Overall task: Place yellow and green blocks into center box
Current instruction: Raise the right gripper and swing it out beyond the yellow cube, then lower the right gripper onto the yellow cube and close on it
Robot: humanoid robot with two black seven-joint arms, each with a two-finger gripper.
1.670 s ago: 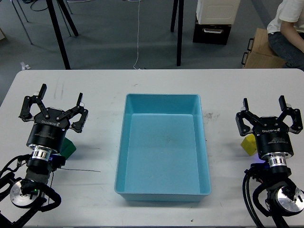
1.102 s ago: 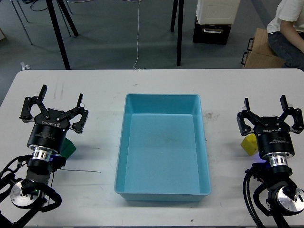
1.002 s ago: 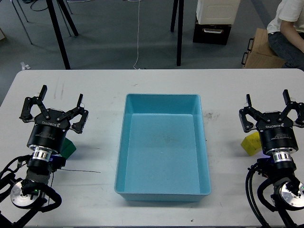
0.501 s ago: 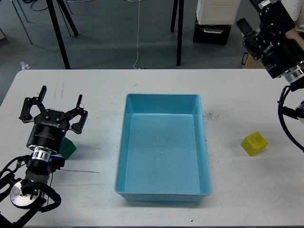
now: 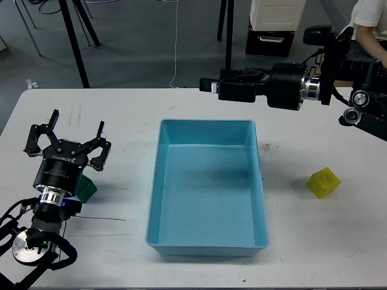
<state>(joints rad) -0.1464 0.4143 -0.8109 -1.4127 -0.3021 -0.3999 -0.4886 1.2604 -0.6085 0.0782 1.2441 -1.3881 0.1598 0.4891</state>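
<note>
blue tray (image 5: pixel 207 244) mid-frame on the counter (image 5: pixel 133 121), yellow block (image 5: pixel 323 182) right, green block (image 5: pixel 86 189) lower left under the wide-open left pincer (image 5: pixel 68 135), right pincer (image 5: pixel 211 86) up top, can't tell if open

Robotics lab, white table (image 5: pixel 121 109), tripod legs (image 5: pixel 75 42), grey floor (image 5: pixel 151 36)

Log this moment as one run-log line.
left gripper: open, above green block | right gripper: state unclear, beyond tray's far edge | yellow block: on table | blue tray: empty

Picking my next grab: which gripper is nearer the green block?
Left. The left gripper hovers high above the green block; the right gripper points sideways beyond the blue tray.
</note>
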